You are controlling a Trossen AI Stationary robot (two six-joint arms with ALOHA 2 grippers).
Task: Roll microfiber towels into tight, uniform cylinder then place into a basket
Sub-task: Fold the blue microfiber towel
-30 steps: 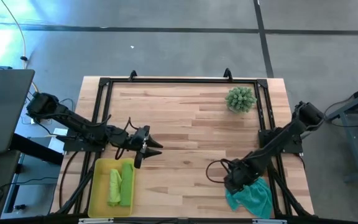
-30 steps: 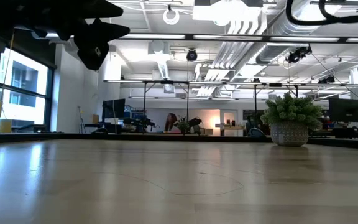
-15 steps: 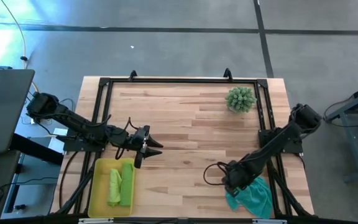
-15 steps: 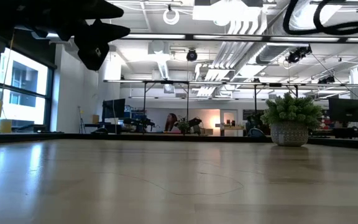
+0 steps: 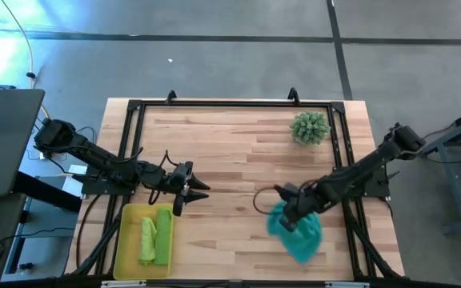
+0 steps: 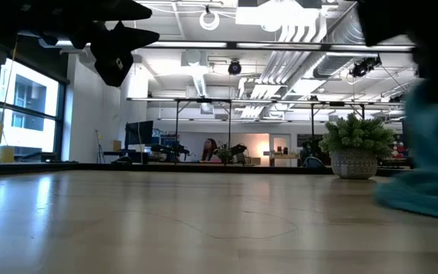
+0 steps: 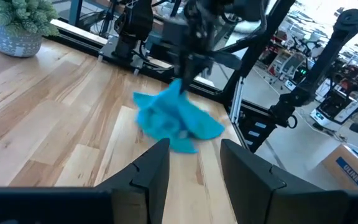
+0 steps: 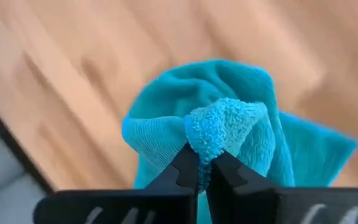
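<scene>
Dragged inward from the table's near right corner, the teal towel (image 5: 296,228) now lies nearer the middle. Going left to right: two green rolls (image 5: 155,238) are seen in the basket (image 5: 128,216), the left gripper (image 5: 189,189) is held half-open and empty just beyond it, and the right gripper (image 5: 288,214) is pinched shut on a teal fold. For a tight roll, the cloth should be spread flat first.

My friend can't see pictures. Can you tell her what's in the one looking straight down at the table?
The right end effector pinches a crumpled teal towel on the wooden table. The left end effector waits above a yellow basket holding two rolled green towels, and a spiky potted plant sits far back.
</scene>
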